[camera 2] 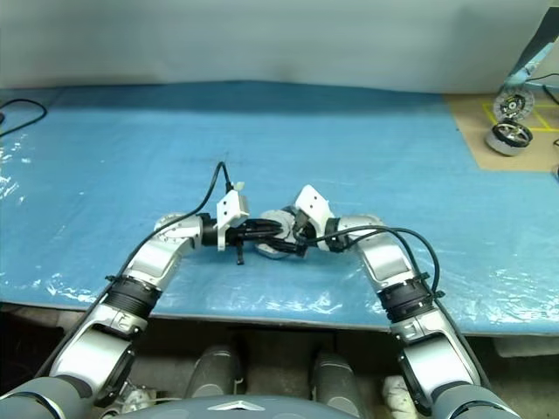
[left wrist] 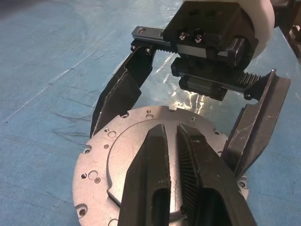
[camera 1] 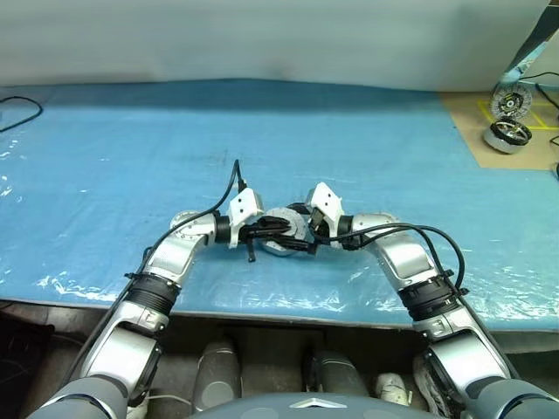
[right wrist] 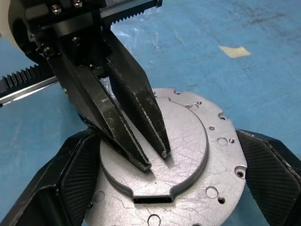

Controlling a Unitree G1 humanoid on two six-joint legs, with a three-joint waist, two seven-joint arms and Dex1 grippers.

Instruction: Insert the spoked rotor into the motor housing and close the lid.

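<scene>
The motor housing [camera 1: 281,245] is a silver-grey puck on the blue sheet, between my two grippers. Its lid [right wrist: 188,136], a round metal disc with a raised plate and a slot cut-out, lies flat on top and covers the inside. My left gripper [left wrist: 171,129] is shut, and its paired fingertips rest on the lid's raised plate. My right gripper [right wrist: 164,136] stands open at full width. Its fingers [left wrist: 117,99] straddle the puck, one at each side of the rim. The spoked rotor is hidden.
Blue plastic sheeting [camera 1: 131,157] covers the table up to its near edge. Two shiny silver wheel-like motors [camera 1: 511,100] [camera 1: 507,135] sit on a brown board at the far right. A black cable [camera 1: 17,109] loops at the far left. A pale tape scrap [right wrist: 234,51] lies beyond the puck.
</scene>
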